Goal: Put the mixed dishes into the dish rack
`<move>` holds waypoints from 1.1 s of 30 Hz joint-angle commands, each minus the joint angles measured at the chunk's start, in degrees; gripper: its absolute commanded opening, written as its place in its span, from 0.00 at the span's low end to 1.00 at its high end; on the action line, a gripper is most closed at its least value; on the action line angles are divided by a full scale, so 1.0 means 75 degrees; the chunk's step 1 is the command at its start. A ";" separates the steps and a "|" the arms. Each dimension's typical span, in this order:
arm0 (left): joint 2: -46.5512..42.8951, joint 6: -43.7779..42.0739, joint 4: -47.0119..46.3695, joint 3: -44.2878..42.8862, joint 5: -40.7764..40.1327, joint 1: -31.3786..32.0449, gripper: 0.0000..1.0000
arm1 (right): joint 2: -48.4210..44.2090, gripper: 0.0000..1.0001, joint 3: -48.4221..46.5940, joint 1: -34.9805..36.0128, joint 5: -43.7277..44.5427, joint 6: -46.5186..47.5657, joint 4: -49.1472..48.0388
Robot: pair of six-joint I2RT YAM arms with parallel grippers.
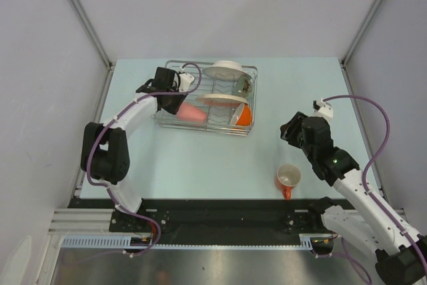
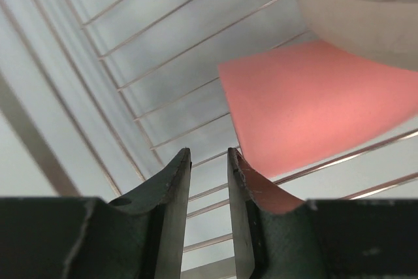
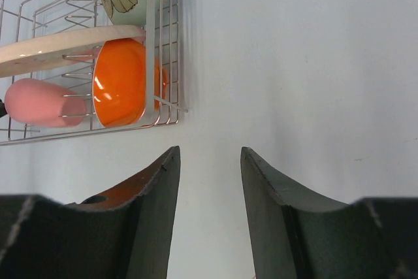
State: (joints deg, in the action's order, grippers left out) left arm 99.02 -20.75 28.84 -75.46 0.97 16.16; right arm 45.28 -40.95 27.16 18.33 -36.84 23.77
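The silver wire dish rack (image 1: 248,71) stands at the back of the table. It holds a white plate (image 1: 227,69), a cream plate (image 1: 223,99), a flower-patterned bowl (image 1: 244,85), an orange bowl (image 1: 243,116) and the pink cup (image 1: 193,113), which lies on its side. My left gripper (image 1: 175,101) hangs over the rack's left end, open by a narrow gap with nothing between its fingers. In the left wrist view the pink cup (image 2: 307,102) lies just right of the left gripper (image 2: 209,155). The orange mug (image 1: 288,178) stands on the table. My right gripper (image 1: 287,131) is open and empty above it.
In the right wrist view the right gripper (image 3: 209,151) looks over bare table, with the dish rack (image 3: 151,44), orange bowl (image 3: 121,83) and pink cup (image 3: 42,102) at the upper left. Grey walls enclose the table on three sides.
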 commanded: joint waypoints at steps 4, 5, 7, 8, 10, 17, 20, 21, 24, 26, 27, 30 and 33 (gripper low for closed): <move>0.0145 0.0072 0.0548 -0.0520 0.1896 -0.0221 0.34 | -0.0119 0.47 -0.0294 0.0024 0.0134 0.0072 0.0077; 0.0145 0.0014 0.0642 -0.0683 0.2060 -0.0326 0.34 | -0.0131 0.47 -0.0294 0.0024 0.0146 0.0072 0.0088; 0.0191 -0.0208 0.0981 -0.0964 0.2307 -0.0432 0.34 | -0.0131 0.47 -0.0294 0.0024 0.0135 0.0072 0.0089; 0.0191 -0.0256 0.1052 -0.1024 0.2389 -0.0572 0.34 | -0.0119 0.47 -0.0282 0.0024 0.0135 0.0072 0.0089; 0.0168 -0.0338 0.1228 -0.1141 0.2739 -0.0795 0.35 | -0.0096 0.48 -0.0294 0.0035 0.0135 0.0060 0.0089; 0.0449 -0.0221 0.2153 -0.1494 0.5139 -0.1990 0.44 | -0.0037 0.49 -0.0294 0.0070 0.0146 0.0060 0.0030; 0.0531 -0.0140 0.2074 -0.1061 0.5623 -0.1991 0.45 | 0.0056 0.49 -0.0329 0.0105 0.0135 0.0049 0.0006; 0.0543 -0.0093 0.2003 -0.0967 0.5914 -0.1991 0.45 | 0.0068 0.49 -0.0341 0.0129 0.0146 0.0025 0.0007; 0.0660 0.0025 0.1803 -0.0732 0.6488 -0.1979 0.46 | 0.0092 0.51 -0.0400 0.0199 0.0228 0.0049 0.0053; 0.0695 0.0072 0.1745 -0.0615 0.6771 -0.1979 0.48 | 0.0092 0.52 -0.0411 0.0234 0.0298 0.0049 0.0100; 0.0707 0.0130 0.1628 -0.0568 0.6923 -0.1979 0.48 | 0.0104 0.53 -0.0411 0.0235 0.0310 0.0037 0.0112; 0.0824 0.0212 0.1324 -0.0404 0.6983 -0.1979 0.49 | 0.0127 0.54 -0.0411 0.0270 0.0298 0.0025 0.0042; 0.0999 0.0259 0.1182 -0.0450 0.6960 -0.1979 0.50 | 0.0255 0.55 -0.0493 0.0351 0.0333 0.0002 0.0076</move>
State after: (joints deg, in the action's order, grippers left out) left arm 105.16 -19.66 41.28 -78.59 48.71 1.32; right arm 46.30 -41.28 28.95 19.07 -36.86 25.02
